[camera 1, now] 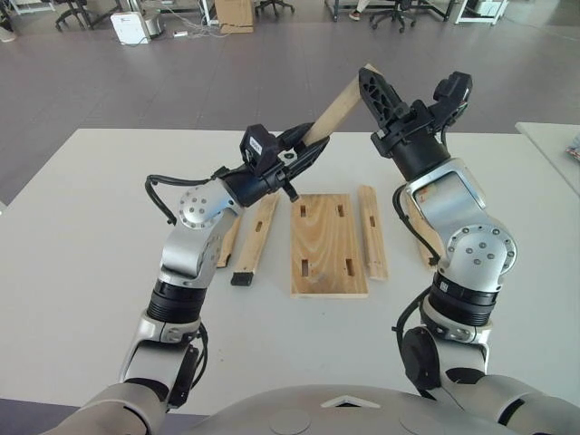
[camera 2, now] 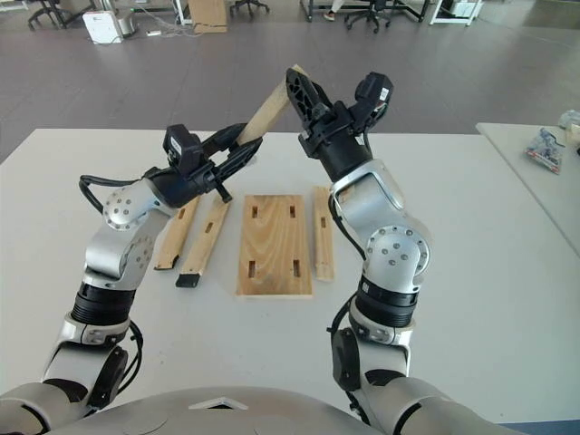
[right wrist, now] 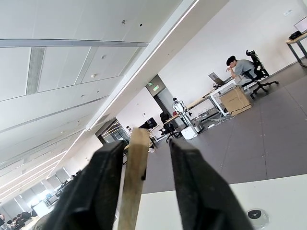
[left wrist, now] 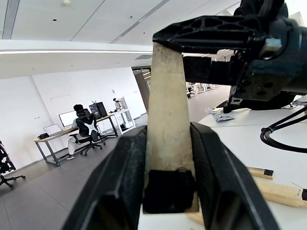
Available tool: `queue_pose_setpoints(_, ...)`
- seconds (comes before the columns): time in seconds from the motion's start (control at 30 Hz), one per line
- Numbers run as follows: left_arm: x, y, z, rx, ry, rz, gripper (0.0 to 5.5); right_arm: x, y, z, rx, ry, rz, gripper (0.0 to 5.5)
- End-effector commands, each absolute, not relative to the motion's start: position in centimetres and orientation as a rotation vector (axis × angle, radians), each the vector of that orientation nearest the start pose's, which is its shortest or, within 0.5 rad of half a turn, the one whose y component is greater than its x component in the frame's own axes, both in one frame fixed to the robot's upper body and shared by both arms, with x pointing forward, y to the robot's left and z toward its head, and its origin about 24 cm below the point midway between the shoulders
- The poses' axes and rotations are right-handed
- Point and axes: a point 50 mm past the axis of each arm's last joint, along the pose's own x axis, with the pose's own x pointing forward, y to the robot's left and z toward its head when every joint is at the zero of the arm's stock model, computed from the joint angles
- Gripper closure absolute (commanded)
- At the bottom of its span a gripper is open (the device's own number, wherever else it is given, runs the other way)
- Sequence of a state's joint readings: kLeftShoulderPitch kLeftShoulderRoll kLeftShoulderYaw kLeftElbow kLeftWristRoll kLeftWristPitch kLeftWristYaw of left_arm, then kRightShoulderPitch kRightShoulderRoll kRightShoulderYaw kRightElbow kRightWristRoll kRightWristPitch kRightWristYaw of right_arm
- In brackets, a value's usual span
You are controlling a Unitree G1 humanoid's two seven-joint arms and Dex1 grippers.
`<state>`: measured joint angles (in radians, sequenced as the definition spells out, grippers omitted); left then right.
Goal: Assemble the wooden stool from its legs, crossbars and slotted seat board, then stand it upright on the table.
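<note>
White table (camera 1: 91, 227) holds the slotted seat board (camera 1: 328, 243) flat mid-frame, with loose sticks (camera 1: 372, 231) beside it. Upper middle, the left gripper (camera 1: 308, 154) pinches one wooden leg (camera 1: 337, 113). The right gripper (camera 1: 410, 89) is spread around its top. Nothing looks joined yet.

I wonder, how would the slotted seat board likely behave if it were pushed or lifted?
The seat board looks like solid wood, so probably stiff. Lying flat on the table, it should slide rather than roll or tip. Its width may be awkward to pinch.
</note>
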<state>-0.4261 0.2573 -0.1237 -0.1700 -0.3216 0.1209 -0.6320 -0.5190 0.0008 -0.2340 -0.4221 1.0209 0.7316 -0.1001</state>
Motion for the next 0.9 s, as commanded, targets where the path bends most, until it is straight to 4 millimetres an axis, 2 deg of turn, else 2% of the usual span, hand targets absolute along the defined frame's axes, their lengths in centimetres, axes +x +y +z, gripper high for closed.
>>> queue_pose_setpoints(0.03,28.3,9.8,17.9,0.099,-0.415,-0.940,4.20,28.2,-11.3,23.1,0.770,-0.205,0.597,4.55)
queue_pose_setpoints(0.13,28.3,9.6,17.9,0.098,-0.414,-0.949,4.20,28.0,-11.0,23.0,0.767,-0.191,0.631,4.99)
queue_pose_setpoints(0.37,28.4,9.9,18.1,0.114,-0.423,-0.938,4.20,28.0,-11.3,22.7,0.740,-0.161,0.626,5.05)
queue_pose_setpoints(0.4,28.5,10.2,18.2,0.095,-0.430,-0.921,4.20,28.1,-11.5,22.7,0.726,-0.166,0.615,5.05)
queue_pose_setpoints(0.43,28.6,10.6,18.1,0.068,-0.430,-0.905,3.84,28.2,-11.8,22.8,0.709,-0.175,0.598,5.05)
queue_pose_setpoints(0.47,28.7,10.8,18.1,0.050,-0.429,-0.895,3.71,28.3,-12.0,22.9,0.697,-0.181,0.587,5.06)
queue_pose_setpoints(0.53,29.2,12.2,16.9,0.010,-0.374,-0.806,3.35,28.8,-13.4,23.2,0.640,-0.224,0.491,5.08)
queue_pose_setpoints(0.6,29.4,13.4,15.6,-0.014,-0.319,-0.737,3.30,29.2,-14.9,23.4,0.589,-0.262,0.387,5.08)
queue_pose_setpoints(0.67,29.2,15.0,13.8,-0.019,-0.265,-0.650,3.30,29.5,-16.8,22.1,0.422,-0.263,0.232,5.08)
queue_pose_setpoints(0.73,28.7,16.0,12.7,-0.026,-0.235,-0.587,3.30,29.2,-17.7,19.8,0.259,-0.226,0.125,5.08)
queue_pose_setpoints(0.9,28.2,16.4,12.2,-0.043,-0.231,-0.512,3.30,28.2,-17.4,14.9,0.243,-0.130,-0.008,5.08)
